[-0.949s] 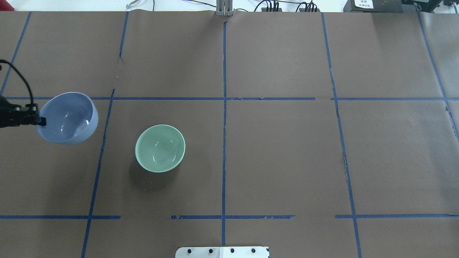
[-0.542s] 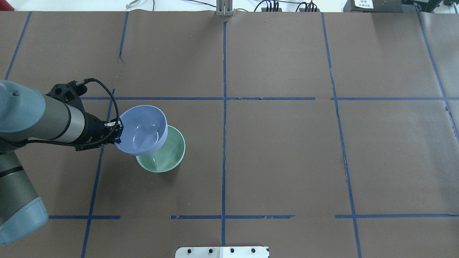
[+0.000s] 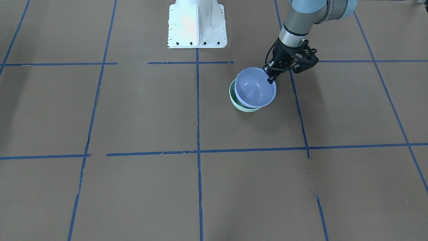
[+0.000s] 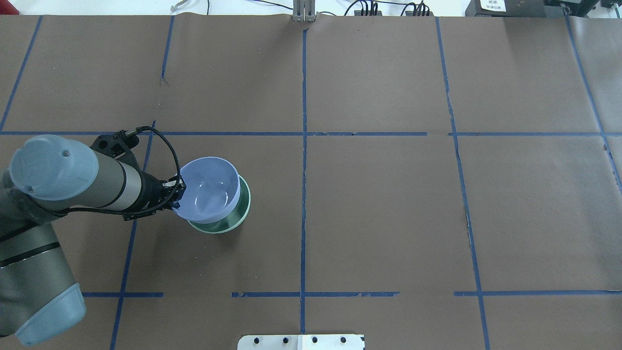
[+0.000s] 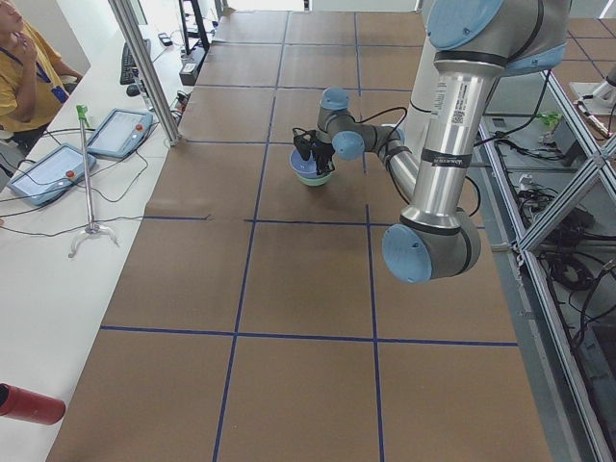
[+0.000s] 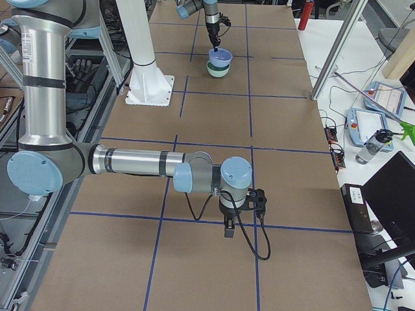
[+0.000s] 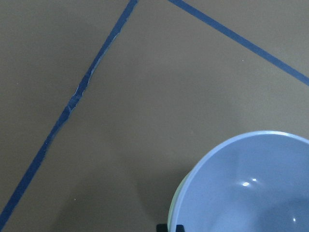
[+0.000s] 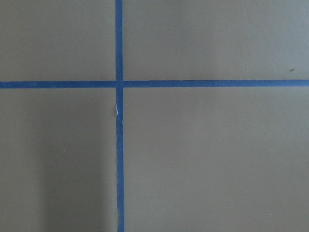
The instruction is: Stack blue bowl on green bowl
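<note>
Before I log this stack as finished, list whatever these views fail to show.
1. Overhead exterior: the blue bowl covers most of the green bowl, hiding whether it rests inside or hangs above.
2. Left wrist-mounted: the bottom edge cuts off the left gripper, only dark tips showing.
3. Exterior right: the right gripper is too small to tell open or shut; no other view shows it.

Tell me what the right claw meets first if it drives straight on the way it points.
The right claw points straight down; its wrist view shows only the table and a blue tape cross. It would probably touch the table near that cross first.
</note>
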Controlling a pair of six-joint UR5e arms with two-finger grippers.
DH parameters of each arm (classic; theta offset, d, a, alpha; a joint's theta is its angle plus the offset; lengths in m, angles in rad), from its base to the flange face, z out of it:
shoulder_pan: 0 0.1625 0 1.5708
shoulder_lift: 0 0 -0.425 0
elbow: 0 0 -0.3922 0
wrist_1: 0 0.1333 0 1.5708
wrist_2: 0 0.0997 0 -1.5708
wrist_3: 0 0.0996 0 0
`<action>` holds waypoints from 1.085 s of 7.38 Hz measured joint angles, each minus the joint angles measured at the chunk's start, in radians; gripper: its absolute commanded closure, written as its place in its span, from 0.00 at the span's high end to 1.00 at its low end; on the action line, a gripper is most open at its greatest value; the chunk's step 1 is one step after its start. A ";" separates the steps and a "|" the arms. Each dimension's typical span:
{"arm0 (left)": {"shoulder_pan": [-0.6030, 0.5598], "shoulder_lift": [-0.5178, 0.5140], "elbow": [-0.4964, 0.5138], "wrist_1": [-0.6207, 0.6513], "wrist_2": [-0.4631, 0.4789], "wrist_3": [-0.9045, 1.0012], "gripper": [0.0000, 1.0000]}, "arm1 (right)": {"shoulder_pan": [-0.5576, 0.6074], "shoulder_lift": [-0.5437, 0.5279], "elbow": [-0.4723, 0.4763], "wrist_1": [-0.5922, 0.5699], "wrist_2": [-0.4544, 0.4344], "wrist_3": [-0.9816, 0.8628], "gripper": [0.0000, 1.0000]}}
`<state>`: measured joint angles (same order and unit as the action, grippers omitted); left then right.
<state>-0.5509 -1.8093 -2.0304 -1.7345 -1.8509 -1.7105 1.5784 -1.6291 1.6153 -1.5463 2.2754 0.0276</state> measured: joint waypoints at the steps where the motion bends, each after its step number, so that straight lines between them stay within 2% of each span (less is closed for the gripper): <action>1: 0.002 -0.021 0.028 -0.001 0.000 -0.001 0.00 | 0.000 0.000 0.000 0.000 0.000 0.000 1.00; 2: 0.002 -0.028 0.044 -0.001 0.000 0.000 0.15 | 0.000 0.000 0.000 0.000 0.000 0.000 1.00; 3: 0.003 -0.029 0.051 -0.002 0.000 0.002 0.85 | 0.000 0.000 0.000 0.000 0.000 0.000 1.00; 4: 0.006 -0.027 0.052 -0.002 0.001 0.003 1.00 | 0.000 0.000 0.000 0.000 -0.001 0.000 1.00; 6: 0.010 -0.022 0.043 -0.001 -0.001 0.004 1.00 | 0.000 0.000 0.000 0.000 -0.001 0.000 1.00; 8: -0.003 0.014 -0.012 -0.002 -0.018 0.054 1.00 | 0.000 0.000 0.000 0.000 -0.001 0.000 1.00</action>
<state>-0.5544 -1.7950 -2.0427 -1.7363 -1.8688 -1.6566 1.5785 -1.6291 1.6153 -1.5463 2.2749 0.0276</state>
